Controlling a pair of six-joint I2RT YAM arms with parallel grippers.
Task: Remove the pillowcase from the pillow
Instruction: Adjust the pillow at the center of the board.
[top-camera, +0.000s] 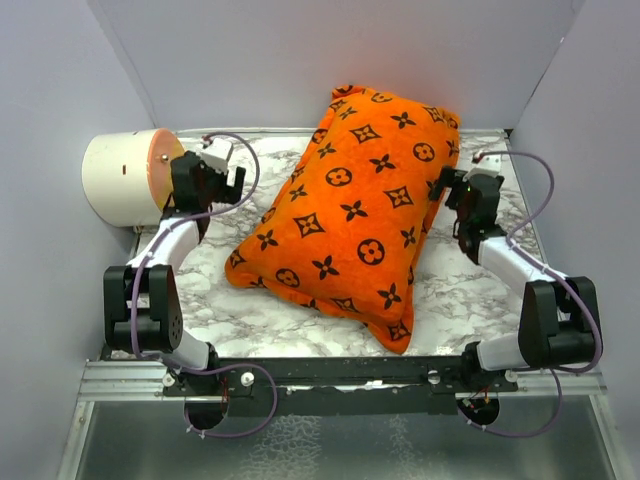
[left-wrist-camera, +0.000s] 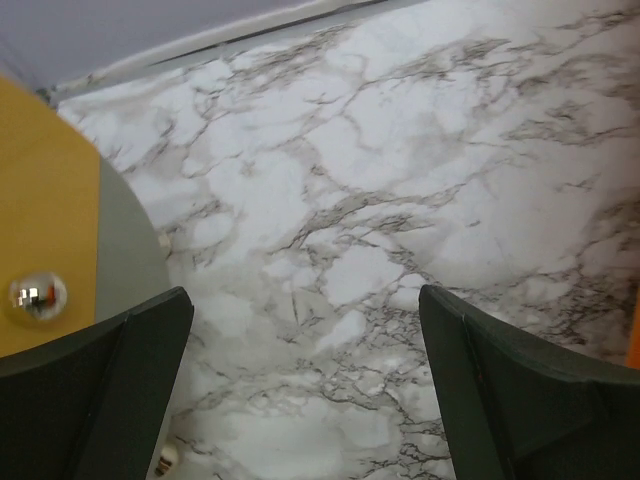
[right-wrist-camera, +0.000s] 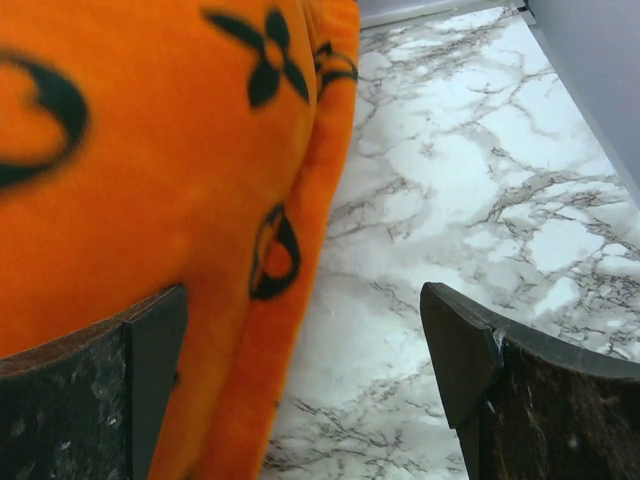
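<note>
The orange pillowcase (top-camera: 355, 215) with black flower and circle motifs lies diagonally across the middle of the marble table, stuffed full. The pillow inside it is hidden. My left gripper (top-camera: 232, 185) hovers open just left of the pillowcase; in its wrist view its fingers (left-wrist-camera: 120, 380) frame only bare marble. My right gripper (top-camera: 448, 195) is open at the pillowcase's right edge. In the right wrist view the orange pillowcase (right-wrist-camera: 170, 170) fills the left half, its seam edge lying between the wide-spread fingers (right-wrist-camera: 480, 370), not pinched.
A cream cylinder with an orange face (top-camera: 125, 178) lies at the back left, beside the left wrist; the cylinder's orange face (left-wrist-camera: 40, 200) shows in the left wrist view. Grey walls (top-camera: 300, 60) enclose the marble table (top-camera: 460, 300) on three sides.
</note>
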